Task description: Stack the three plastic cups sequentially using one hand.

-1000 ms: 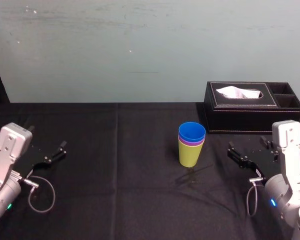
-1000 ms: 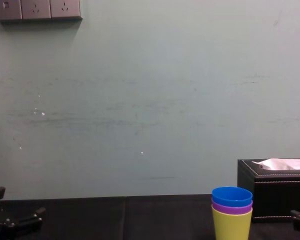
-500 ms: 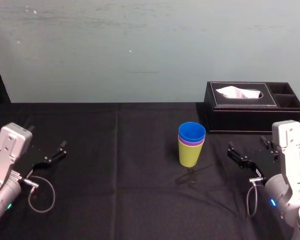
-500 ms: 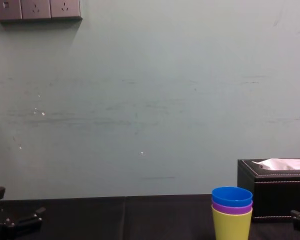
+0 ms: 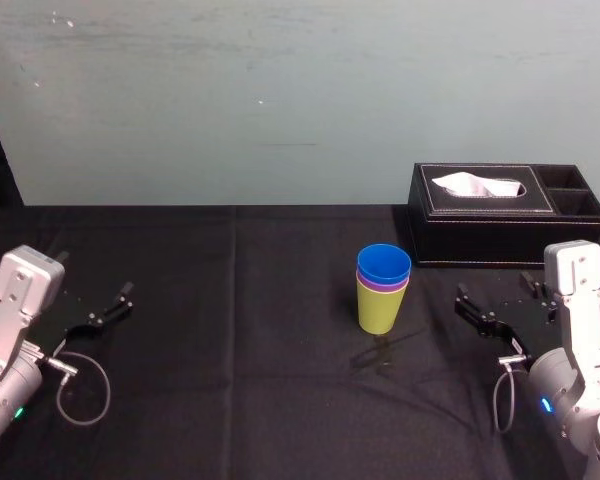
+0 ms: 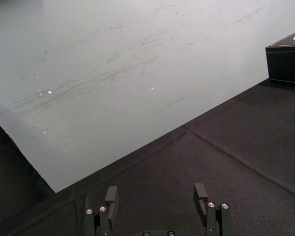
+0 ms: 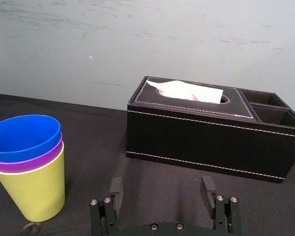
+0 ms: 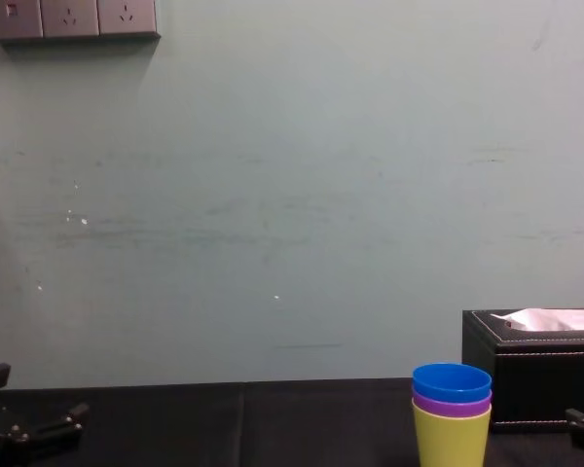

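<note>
All three cups are nested in one upright stack: yellow-green cup (image 7: 32,191) at the bottom, purple cup (image 7: 27,160) inside it with just its rim band showing, blue cup (image 7: 24,136) on top. The stack stands on the black tabletop (image 5: 240,330), a bit in front of the black tissue box (image 7: 206,140) and off its left end, not touching it. The right end effector (image 7: 161,185) hovers low just in front of the tissue box, fingers spread wide with nothing between them. The left end effector (image 6: 156,192) is way out to the left of the tissue box, well apart from it, also wide and empty.
</note>
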Robot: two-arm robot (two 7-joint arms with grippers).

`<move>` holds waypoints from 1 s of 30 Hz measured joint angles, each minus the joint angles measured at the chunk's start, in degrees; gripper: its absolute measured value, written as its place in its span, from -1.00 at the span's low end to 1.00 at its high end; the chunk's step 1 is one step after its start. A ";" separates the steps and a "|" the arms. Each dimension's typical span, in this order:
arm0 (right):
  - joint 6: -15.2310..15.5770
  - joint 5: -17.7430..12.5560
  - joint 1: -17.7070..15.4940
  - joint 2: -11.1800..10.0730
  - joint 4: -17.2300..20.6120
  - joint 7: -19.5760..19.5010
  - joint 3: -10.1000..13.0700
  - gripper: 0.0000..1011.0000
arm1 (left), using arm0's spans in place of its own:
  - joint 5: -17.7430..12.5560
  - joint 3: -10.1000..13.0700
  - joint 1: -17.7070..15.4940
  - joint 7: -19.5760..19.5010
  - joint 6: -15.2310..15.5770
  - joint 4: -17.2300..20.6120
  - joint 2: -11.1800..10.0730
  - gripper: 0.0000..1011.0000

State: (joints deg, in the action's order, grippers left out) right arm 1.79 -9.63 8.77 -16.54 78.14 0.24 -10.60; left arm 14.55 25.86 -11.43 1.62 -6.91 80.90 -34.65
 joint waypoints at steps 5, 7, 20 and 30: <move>0.00 0.00 0.00 0.00 0.00 0.00 0.00 0.98 | 0.00 0.00 0.00 0.00 0.00 0.00 0.00 0.98; 0.00 0.00 0.00 0.00 0.00 0.00 0.00 0.98 | 0.00 0.00 0.00 0.00 0.00 0.00 0.00 0.98; 0.00 0.00 0.00 0.00 0.00 0.00 0.00 0.98 | 0.00 0.00 0.00 0.00 0.00 0.00 0.00 0.98; 0.00 0.00 0.00 0.00 -0.01 0.00 0.00 0.98 | 0.00 0.00 0.00 0.00 0.00 0.00 0.00 0.98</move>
State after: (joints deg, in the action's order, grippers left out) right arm 1.79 -9.63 8.77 -16.54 78.13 0.25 -10.60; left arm 14.55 25.86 -11.43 1.62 -6.91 80.90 -34.64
